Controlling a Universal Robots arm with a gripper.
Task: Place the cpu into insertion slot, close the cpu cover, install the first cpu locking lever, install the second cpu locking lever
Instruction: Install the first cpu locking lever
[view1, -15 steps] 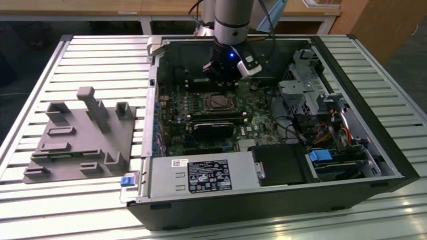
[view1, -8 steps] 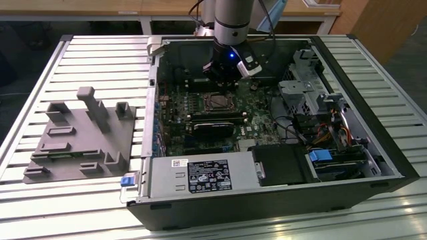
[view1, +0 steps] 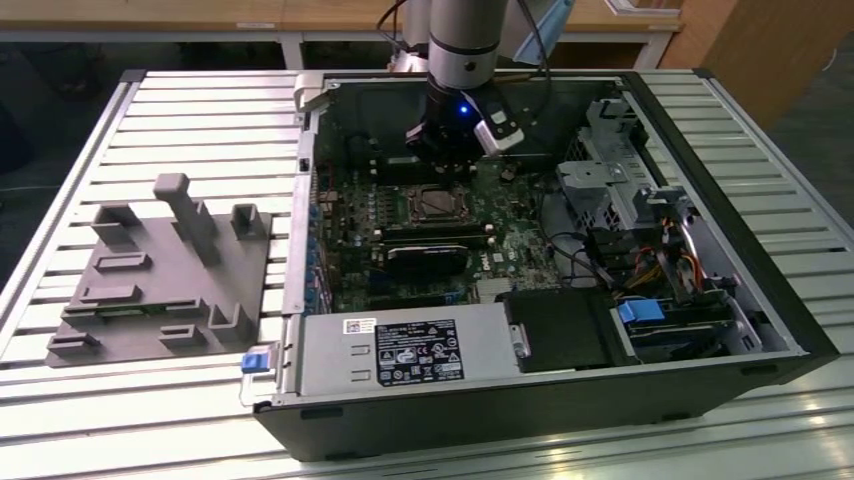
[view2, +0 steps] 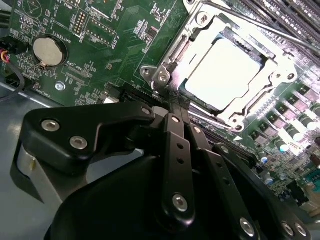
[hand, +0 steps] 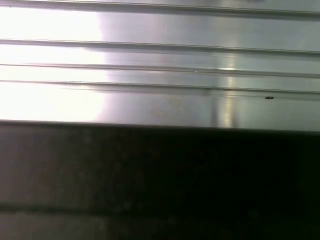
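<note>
While cpu (view2: 226, 75) sits in insertion slot (view2: 280, 97), cpu cover (view2: 272, 64) closed.

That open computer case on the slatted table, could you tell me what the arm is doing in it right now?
The arm's hand hangs inside the computer case, its fingers together just beside the insertion slot on the green motherboard. The cpu already sits in the slot, and the cpu cover lies closed around it. The hand holds nothing.

We see our arm (view1: 461, 40) upright, gripper (view2: 176, 107) with fingers pressed together, hovering just beside the cpu cover (view2: 235, 70).
</note>
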